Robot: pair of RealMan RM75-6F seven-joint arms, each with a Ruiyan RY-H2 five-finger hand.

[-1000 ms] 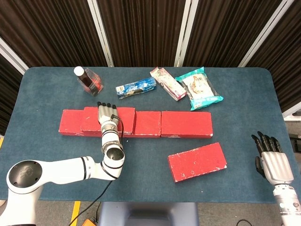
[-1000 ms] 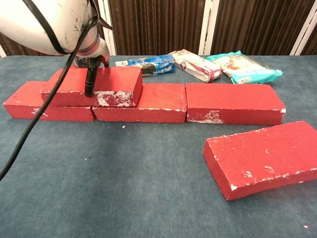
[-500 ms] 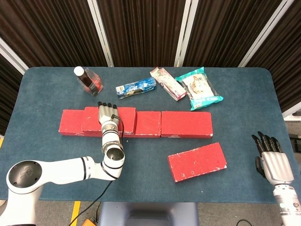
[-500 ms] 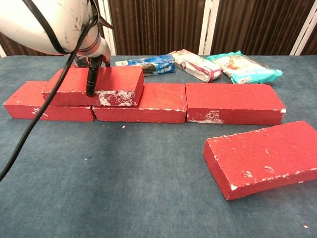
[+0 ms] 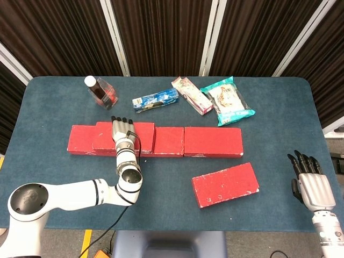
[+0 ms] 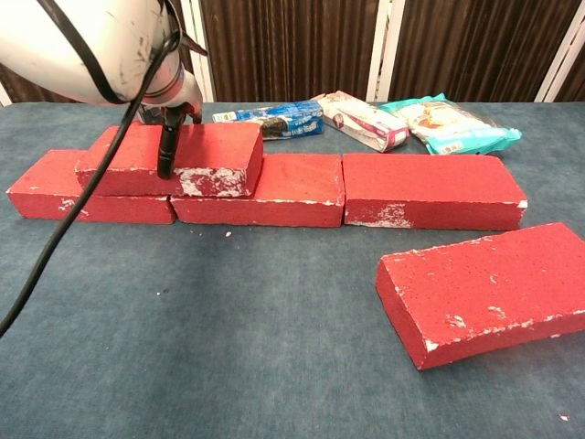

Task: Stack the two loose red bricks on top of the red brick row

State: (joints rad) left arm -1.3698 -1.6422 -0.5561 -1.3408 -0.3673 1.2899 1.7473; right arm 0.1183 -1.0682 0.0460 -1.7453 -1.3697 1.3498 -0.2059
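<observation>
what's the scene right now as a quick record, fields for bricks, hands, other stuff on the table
brick row: three red bricks end to end
stacked brick: lies on the row's left end, over the seam of two bricks
loose brick: flat on the table in front of the row's right end, at an angle
left hand: on the stacked brick, a dark finger down its front face
right hand: fingers apart, holding nothing, near the table's right edge
behind the row: bottle, three snack packets
table: blue cloth

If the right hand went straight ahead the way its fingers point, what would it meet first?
The right hand points toward the table's far edge. That strip of table looks free; the loose brick and snack bags lie off to its left. Depth is uncertain.
</observation>
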